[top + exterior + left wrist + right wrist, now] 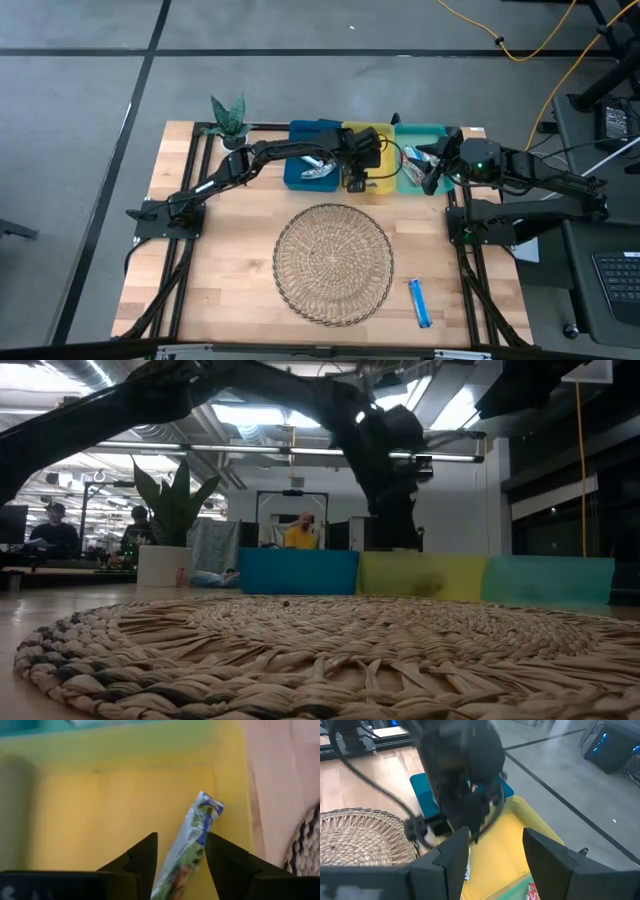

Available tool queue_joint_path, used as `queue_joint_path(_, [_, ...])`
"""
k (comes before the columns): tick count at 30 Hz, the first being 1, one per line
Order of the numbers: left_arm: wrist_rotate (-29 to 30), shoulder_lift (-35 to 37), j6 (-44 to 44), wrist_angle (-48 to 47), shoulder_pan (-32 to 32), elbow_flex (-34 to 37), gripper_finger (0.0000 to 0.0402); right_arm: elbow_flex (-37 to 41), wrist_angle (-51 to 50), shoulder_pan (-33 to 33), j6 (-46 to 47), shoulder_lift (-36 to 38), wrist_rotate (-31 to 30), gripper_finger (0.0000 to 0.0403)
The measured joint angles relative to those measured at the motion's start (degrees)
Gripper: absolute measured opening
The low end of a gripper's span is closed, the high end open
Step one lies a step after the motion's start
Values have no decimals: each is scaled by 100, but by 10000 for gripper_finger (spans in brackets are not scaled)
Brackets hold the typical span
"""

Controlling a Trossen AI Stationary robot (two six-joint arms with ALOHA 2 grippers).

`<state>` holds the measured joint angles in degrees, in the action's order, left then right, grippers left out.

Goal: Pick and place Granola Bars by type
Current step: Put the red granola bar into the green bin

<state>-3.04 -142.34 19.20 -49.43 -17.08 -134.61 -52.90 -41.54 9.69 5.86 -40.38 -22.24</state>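
Left pincer [180,862] is hanging over the yellow tray [100,815], fingers standing apart on either side of a silver-white granola bar [192,845] lying against the tray floor near its wall. Right pincer [492,857] is hovering beside the yellow tray, fingers parted and holding nothing. One blue granola bar [420,302] is lying on the tabletop [230,260] beside the wicker mat [333,262].

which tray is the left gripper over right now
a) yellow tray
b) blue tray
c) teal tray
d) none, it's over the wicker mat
a: the left gripper has its fingers spread either side of a granola bar lying in the yellow tray.
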Motion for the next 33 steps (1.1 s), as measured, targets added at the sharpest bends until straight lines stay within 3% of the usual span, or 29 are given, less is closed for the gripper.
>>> queue_joint_path(17, [396, 1154, -13, -148, -338, -17, 152, 4, 7, -2, -13, 3, 97, 188])
queue_joint_path(33, [514, 1889, -19, -1596, -756, -19, 151, 4, 11, -2, -35, 3, 135, 188])
